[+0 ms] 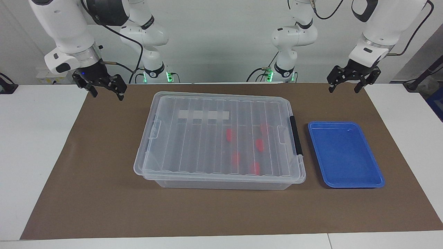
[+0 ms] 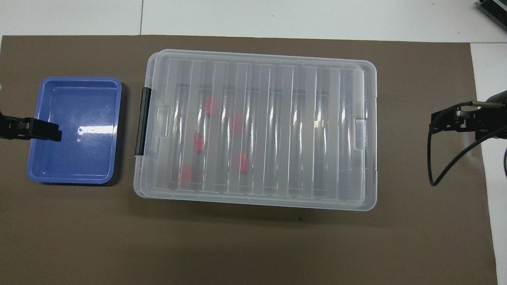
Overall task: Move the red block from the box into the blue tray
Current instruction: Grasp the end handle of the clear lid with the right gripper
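The box [image 1: 193,145] is a clear bin in the middle of the brown mat, with its ribbed lid on. Several red blocks [image 1: 229,135] lie inside it, seen through the lid, toward the black latch [image 1: 296,135]; they also show in the overhead view [image 2: 237,122]. The blue tray [image 1: 346,152] lies empty beside the box at the left arm's end. My left gripper [image 1: 345,89] is open and empty, up in the air over the tray's outer edge [image 2: 43,130]. My right gripper [image 1: 106,93] is open and empty, up over the mat's edge at the right arm's end [image 2: 441,120].
The brown mat [image 1: 104,193] covers most of the white table. A whitish light reflection [image 1: 203,114] is on the box lid. A black cable [image 2: 439,174] hangs from the right arm.
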Robot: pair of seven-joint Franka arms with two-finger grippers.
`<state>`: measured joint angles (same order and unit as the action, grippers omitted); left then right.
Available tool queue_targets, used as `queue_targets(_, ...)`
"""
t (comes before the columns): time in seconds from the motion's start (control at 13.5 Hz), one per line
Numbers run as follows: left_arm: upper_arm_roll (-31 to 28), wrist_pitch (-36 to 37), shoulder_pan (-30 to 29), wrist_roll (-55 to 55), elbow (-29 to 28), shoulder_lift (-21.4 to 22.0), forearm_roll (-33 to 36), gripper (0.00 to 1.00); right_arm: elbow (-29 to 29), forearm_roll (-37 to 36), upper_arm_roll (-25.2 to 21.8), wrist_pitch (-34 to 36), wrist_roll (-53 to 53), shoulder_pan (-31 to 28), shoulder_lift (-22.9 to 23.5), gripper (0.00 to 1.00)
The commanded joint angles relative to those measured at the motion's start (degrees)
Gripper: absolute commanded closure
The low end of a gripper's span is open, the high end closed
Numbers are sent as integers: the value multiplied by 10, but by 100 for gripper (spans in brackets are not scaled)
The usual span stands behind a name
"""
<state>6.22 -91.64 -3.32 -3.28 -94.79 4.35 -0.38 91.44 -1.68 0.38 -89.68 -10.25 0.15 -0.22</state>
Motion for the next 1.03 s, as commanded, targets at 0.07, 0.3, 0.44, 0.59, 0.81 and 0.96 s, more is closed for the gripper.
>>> queue_targets(0.07, 2, 5, -5, -1, -9, 14, -2, 0, 15, -2, 4, -1, 14, -6, -14, 0)
queue_targets(0.3, 2, 5, -5, -1, -9, 14, -2, 0, 15, -1, 5, 1, 18, -6, -14, 0)
queue_targets(0.44, 2, 5, -5, -1, -9, 14, -2, 0, 15, -1, 5, -5, 13, -2, -14, 0)
queue_targets(0.59, 2, 5, -5, -1, -10, 14, -2, 0, 24, -1, 5, -17, 2, 1, -14, 0)
queue_targets(0.81, 2, 6, -5, -1, -9, 14, -2, 0, 69, -1, 11, -79, -27, 8, -16, 0)
queue_targets(0.96, 2, 5, -5, -1, -9, 14, -2, 0, 97, -1, 11, -119, -53, 26, -15, 0)
